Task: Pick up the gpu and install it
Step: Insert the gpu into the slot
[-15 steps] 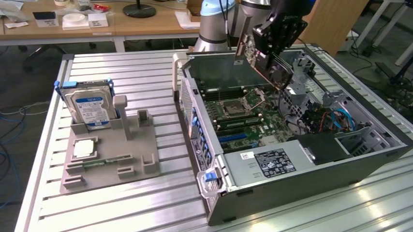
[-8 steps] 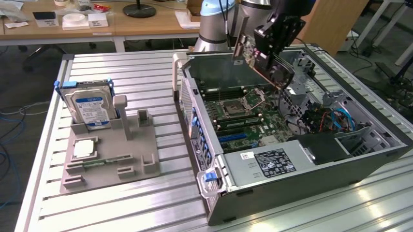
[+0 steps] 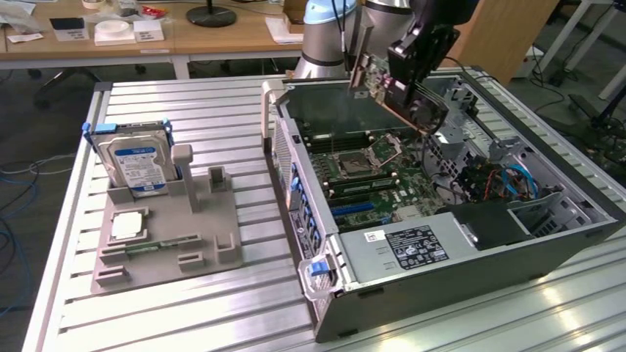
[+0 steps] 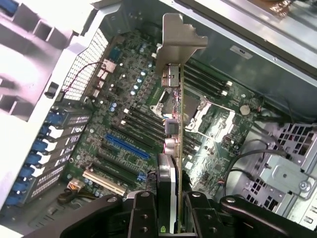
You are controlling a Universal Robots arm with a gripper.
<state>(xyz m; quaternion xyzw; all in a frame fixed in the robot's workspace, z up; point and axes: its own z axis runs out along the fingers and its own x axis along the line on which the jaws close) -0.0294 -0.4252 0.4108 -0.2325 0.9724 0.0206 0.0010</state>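
Tool [image 4: 171, 218] clamped on gpu [image 4: 174, 114], card edge-on, hanging over motherboard [image 4: 129, 84] (upper middle of exterior view, above open case [image 3: 489, 286]). Likely risk: the tilted card misses blue slot [image 4: 126, 146], or its bracket snags the case wall.

Open computer case [image 3: 470, 271] at the exterior view's right, its motherboard [image 3: 362, 183] exposed and blue cables [image 3: 514, 180] inside. At left, a grey holder [image 3: 166, 242] carries an upright hard drive [image 3: 137, 165] and a flat memory stick [image 3: 146, 249]. Both rest on a slatted metal table [image 3: 196, 315].
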